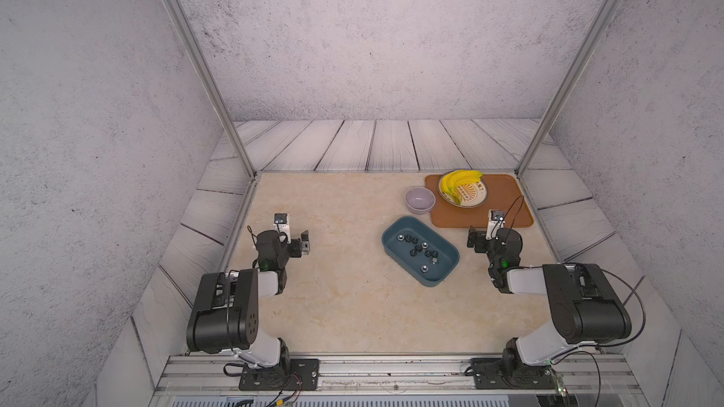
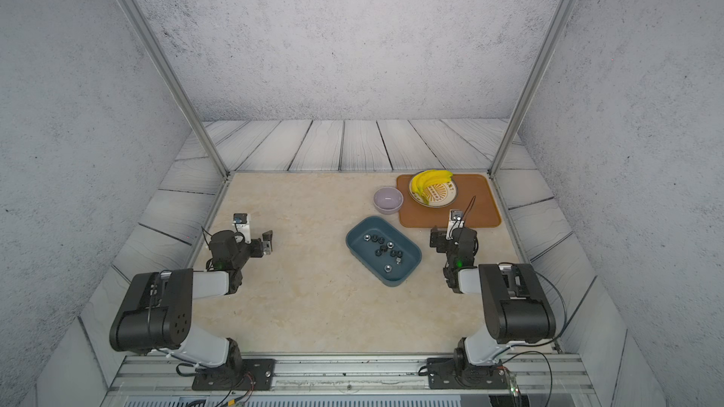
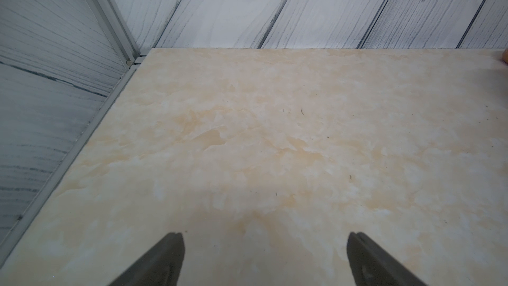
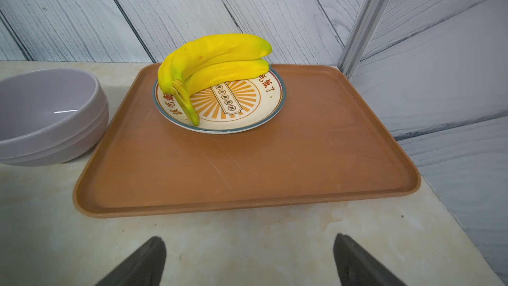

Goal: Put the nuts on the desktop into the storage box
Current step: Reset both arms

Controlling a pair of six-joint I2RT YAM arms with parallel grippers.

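1. Inside the box (image 1: 442, 250), on its floor, lay the nuts (image 1: 418, 247) — about ten, some black, some silvery, loosely scattered from the far left corner toward the near right end. Both top views showed the nuts (image 2: 384, 247) there.
2. The box stood on the desktop (image 1: 344, 299), right of centre, at a slant to the desk's edges.
3. Just behind the box sat a lilac bowl (image 1: 420, 199), upright. It was close beside the left edge of the tray (image 1: 509, 213), and whether the two touched could not be told.
4. The tray lay flat in the far right corner and carried a plate (image 4: 275, 111) with bananas (image 4: 214, 59) resting on it.
5. The right gripper (image 1: 471, 238) hung just right of the box, near the tray's front edge. Its jaws were spread wide, and the right wrist view showed only desktop between the tips.
6. The left gripper (image 1: 304, 243) hung well apart from the box, over the left side of the desktop — jaws wide as well, gripping nothing. The left wrist view showed marble between the fingertips (image 3: 173, 243).
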